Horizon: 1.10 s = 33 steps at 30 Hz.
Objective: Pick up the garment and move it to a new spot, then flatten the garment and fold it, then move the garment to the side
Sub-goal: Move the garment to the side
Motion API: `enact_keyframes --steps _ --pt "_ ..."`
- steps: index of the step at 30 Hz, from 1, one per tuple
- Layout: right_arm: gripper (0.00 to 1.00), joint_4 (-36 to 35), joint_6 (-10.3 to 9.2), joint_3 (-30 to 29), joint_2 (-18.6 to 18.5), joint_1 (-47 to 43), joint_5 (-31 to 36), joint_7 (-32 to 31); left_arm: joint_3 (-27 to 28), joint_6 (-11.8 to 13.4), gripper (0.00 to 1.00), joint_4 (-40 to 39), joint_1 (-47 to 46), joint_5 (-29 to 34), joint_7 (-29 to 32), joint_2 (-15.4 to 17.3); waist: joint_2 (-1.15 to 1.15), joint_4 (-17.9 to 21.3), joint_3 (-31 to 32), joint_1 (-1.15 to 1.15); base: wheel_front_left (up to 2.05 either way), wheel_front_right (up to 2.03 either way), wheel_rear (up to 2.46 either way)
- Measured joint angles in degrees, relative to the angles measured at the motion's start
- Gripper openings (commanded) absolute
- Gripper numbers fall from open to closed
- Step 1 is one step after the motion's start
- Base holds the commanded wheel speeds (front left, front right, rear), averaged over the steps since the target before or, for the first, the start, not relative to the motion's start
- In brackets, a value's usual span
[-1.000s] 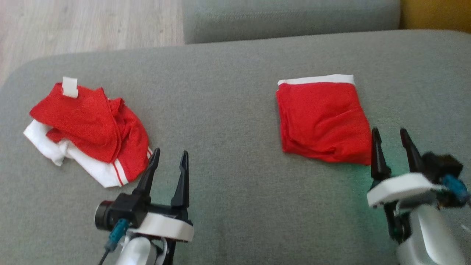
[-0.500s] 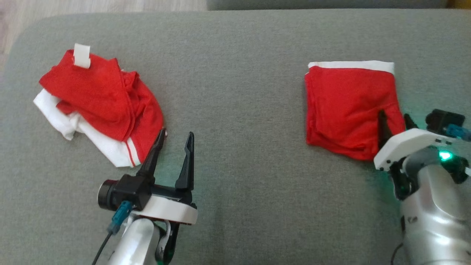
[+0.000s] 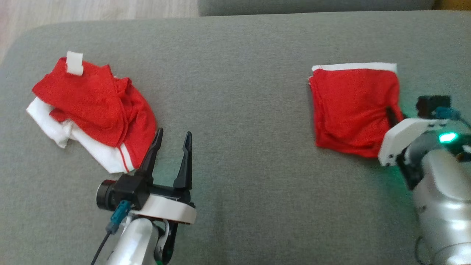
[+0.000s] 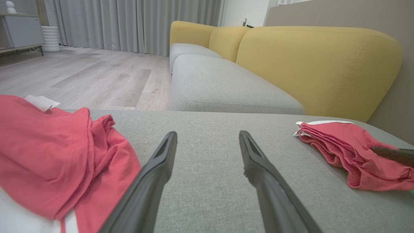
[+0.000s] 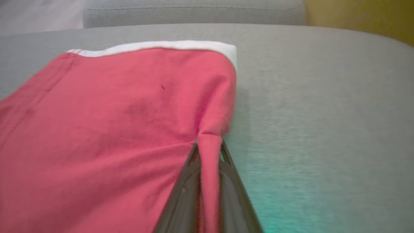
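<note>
Crumpled red-and-white heap [image 3: 92, 106] lies left, beside our wide-open left gripper [image 3: 174, 131]. Our right gripper [image 5: 208, 144] pinches the folded garment [image 3: 351, 105] at its right edge, fingertips cloth-hidden.

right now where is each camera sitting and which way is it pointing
head: high up, looking down on the grey cushion, with the open left gripper and the right gripper in frame
left wrist: low, facing across the cushion toward the yellow sofa back, its own two fingers spread
right wrist: close over the folded red garment, its fingers pinching the edge
shared: all three show that garment
</note>
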<state>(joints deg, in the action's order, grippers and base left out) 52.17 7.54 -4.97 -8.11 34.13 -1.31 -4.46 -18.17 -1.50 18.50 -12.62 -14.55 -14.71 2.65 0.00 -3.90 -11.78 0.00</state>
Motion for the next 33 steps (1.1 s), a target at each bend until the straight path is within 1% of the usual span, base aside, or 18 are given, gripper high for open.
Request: enact_keyframes --steps 4,10,11,14,17,20,24,33 --pt "0.0 -1.7 0.0 4.0 -4.7 1.2 0.9 -0.1 0.1 0.1 1.0 -0.3 0.0 0.0 0.0 0.0 0.0 1.3 0.6 0.0 0.0 0.0 0.0" --pt "0.0 -4.8 0.0 11.4 -13.8 1.7 1.4 -2.6 0.0 0.3 1.0 -1.0 0.0 0.0 0.0 0.0 0.0 1.6 -0.3 0.0 0.0 0.0 0.0" --pt "0.0 -5.2 0.0 13.3 -17.1 1.6 1.4 -2.9 0.1 0.3 1.0 -1.2 0.0 0.0 0.0 0.0 0.0 1.4 -1.0 0.0 0.0 0.0 0.0" --pt "0.0 -5.0 0.0 14.1 -21.6 1.6 1.4 -3.6 0.1 0.0 1.0 -1.2 -0.1 0.0 0.0 0.0 0.0 0.9 -2.1 0.0 0.0 0.0 0.0" --pt "0.0 -4.2 0.0 13.4 -24.9 1.6 2.0 -3.7 0.6 -0.1 1.0 -1.2 -0.5 0.0 0.0 0.0 0.0 0.3 -3.4 0.0 0.0 0.0 0.0" --pt "0.0 -3.2 0.0 11.7 -26.8 1.7 3.4 -4.4 1.1 -0.1 1.0 -1.3 -1.5 0.4 0.0 0.0 0.0 -0.3 -4.7 0.0 0.0 0.0 0.0" --pt "0.0 -1.8 0.0 9.3 -28.2 1.8 4.5 -4.4 1.5 -0.6 1.0 -1.6 -2.6 0.5 0.0 0.0 0.0 -1.0 -6.2 0.0 0.0 0.0 0.0" --pt "0.0 0.5 0.0 5.0 -28.7 4.1 7.8 -4.1 1.7 -1.0 1.0 -1.6 -3.0 1.0 0.0 0.0 0.0 -1.4 -7.9 0.0 0.0 0.0 0.0"
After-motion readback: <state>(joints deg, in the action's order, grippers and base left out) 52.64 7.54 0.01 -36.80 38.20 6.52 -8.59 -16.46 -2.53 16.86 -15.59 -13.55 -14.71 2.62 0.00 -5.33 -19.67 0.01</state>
